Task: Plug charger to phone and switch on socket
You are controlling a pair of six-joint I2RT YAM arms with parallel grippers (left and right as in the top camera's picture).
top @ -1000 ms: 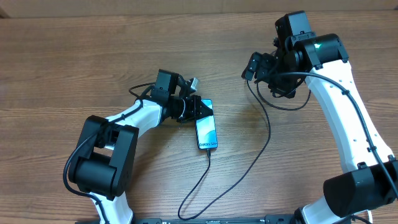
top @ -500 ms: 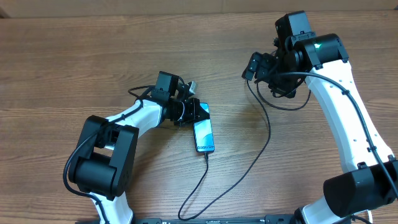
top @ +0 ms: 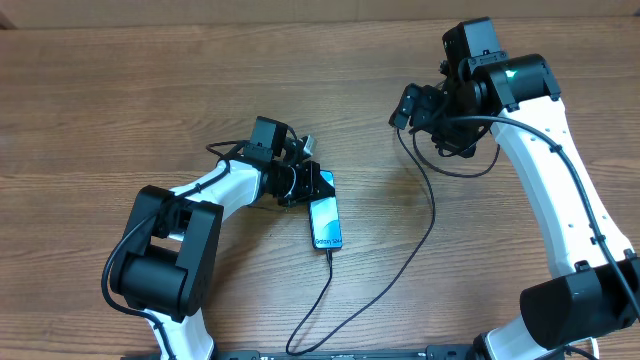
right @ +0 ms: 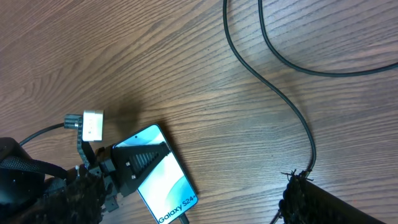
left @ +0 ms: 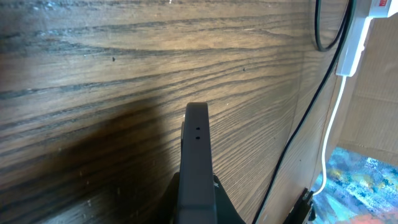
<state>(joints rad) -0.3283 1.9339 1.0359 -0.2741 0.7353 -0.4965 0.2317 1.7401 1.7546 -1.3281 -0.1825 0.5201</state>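
slim phone further left on grained wood table

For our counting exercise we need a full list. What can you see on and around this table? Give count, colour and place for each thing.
table: one, brown wood, under everything.
phone: one, light-blue screen with dark edges, middle of the table, top end in the left gripper.
charger cable: one, thin and black, from the phone's lower end, looping round towards the right gripper.
power strip: one, white with a red switch, seen only at the top right of the left wrist view.
cord: one, white, running from the power strip.
left gripper: one, black, shut on the phone.
right gripper: one, black, far right of the table, open.
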